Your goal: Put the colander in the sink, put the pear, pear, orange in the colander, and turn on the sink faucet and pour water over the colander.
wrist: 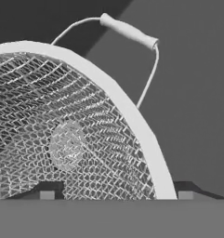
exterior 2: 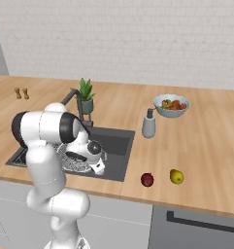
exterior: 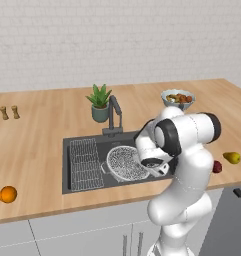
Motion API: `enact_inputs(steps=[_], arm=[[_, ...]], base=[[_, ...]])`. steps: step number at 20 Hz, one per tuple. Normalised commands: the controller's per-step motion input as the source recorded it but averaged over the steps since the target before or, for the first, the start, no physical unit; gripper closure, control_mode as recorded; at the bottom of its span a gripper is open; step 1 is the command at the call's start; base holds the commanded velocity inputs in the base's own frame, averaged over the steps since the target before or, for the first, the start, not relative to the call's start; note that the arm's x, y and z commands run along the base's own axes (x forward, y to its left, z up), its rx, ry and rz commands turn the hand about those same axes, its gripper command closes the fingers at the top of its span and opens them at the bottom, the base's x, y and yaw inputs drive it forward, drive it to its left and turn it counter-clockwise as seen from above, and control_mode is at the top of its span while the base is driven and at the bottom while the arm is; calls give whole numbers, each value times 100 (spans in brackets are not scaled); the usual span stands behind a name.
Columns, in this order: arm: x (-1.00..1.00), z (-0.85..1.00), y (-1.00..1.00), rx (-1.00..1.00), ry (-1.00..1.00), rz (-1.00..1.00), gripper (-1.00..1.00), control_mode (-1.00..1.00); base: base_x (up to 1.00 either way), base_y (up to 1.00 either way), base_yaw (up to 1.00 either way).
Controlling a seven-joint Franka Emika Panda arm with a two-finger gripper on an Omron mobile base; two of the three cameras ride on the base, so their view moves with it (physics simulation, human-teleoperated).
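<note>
Pincer fingertips spread apart straddling the colander rim, colander sitting in the sink beside the wire rack, orange left on the desk, pears right.

One colander, two pears, one orange, two shakers, one fruit bowl.

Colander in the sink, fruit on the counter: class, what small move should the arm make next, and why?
Probably lift the end effector straight up off the colander. The colander already sits in the sink, and the fingertips stand apart on either side of its rim, gripping nothing. The dark red pear, yellow pear and orange still lie on the counter.
</note>
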Motion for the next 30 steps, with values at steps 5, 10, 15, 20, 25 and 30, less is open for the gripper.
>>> enact_inputs(steps=[5,10,15,20,25,30], arm=[[-30,61,-18,8,-15,0,-100,-100],[-45,55,-22,8,-16,0,-100,-100],[-47,85,-22,5,-1,2,-100,-100],[-39,100,0,0,1,16,-100,-100],[-56,100,0,-1,6,19,-100,-100],[-93,84,0,0,3,15,-100,-100]], base=[[0,0,0],[0,0,0],[0,0,0],[0,0,0],[0,0,0],[0,0,0]])
